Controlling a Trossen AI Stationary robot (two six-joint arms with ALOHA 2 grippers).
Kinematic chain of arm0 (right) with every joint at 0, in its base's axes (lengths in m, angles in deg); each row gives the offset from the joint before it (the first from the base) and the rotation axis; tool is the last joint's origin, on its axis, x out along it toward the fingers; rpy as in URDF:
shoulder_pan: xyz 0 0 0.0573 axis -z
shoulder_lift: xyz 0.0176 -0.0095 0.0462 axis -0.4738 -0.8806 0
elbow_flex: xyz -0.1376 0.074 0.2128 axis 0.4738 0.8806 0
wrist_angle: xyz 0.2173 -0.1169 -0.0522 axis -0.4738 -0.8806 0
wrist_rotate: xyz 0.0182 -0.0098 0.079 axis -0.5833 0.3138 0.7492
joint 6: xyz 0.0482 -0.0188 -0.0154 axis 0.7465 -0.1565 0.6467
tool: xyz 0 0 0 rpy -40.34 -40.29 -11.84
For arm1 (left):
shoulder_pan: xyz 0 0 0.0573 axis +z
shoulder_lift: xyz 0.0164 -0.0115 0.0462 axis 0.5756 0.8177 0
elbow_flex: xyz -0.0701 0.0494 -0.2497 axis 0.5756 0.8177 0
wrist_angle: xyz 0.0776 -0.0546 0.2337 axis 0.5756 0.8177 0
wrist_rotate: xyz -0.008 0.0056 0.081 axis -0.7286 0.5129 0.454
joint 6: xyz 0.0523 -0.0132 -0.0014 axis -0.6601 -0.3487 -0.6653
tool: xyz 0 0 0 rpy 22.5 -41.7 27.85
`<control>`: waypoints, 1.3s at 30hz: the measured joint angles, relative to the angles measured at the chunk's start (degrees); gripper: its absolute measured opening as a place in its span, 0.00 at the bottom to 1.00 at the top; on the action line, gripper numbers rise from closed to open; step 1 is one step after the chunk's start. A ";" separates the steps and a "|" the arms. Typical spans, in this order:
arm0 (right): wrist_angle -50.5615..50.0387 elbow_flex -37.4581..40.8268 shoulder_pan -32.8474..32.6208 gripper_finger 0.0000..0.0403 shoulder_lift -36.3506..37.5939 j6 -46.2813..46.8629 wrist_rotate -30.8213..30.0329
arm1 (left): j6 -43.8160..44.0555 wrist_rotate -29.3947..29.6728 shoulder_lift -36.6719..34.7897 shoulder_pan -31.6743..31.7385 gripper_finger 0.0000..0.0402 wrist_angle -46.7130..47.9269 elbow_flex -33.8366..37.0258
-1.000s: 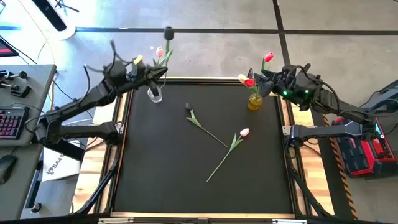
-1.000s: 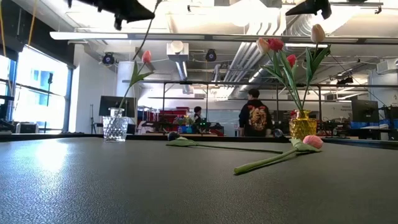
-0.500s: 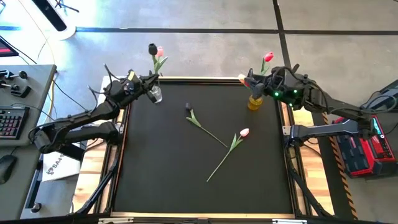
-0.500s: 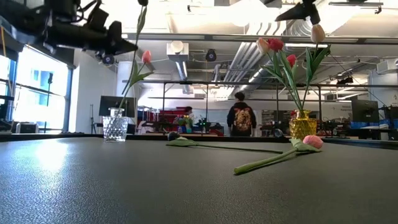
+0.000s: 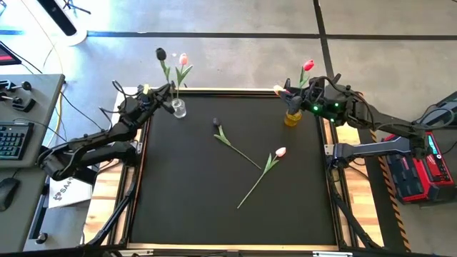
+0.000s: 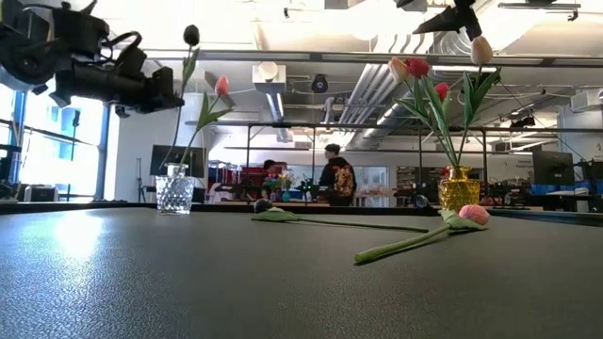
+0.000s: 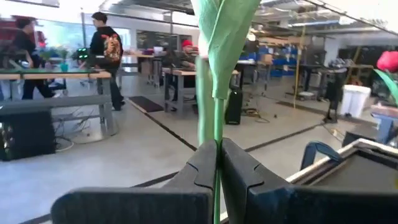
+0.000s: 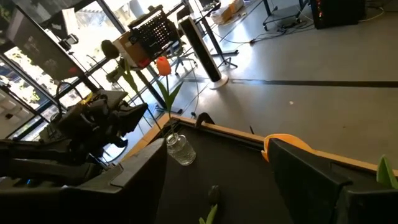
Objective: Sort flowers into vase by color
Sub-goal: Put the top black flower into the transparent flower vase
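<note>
Step in hand: your left gripper point(image 5: 166, 93), fingers clamped on the dark tulip point(image 5: 161, 54) stem, holds it over the clear glass vase point(image 5: 178, 108) at the table's far left corner, beside a pink tulip point(image 5: 183, 59).

Next move, likely: lower, release.

Right gripper point(image 5: 294, 95): spread wide, holding nothing, by the yellow vase point(image 5: 292, 117).

On the mat point(image 5: 186, 207): a dark-headed tulip point(image 5: 216, 123), a pink-white tulip point(image 5: 280, 152).

Hidden: whether the stem tip has entered the vase mouth.

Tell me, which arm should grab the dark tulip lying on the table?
Probably right: its hand looks open beside the yellow vase, while the left hand grips a stem. Dark tulip lies between.
</note>
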 joint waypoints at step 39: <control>0.02 0.00 0.00 0.66 0.02 -0.66 0.63 | 9.34 1.33 10.03 2.02 0.02 -6.12 0.37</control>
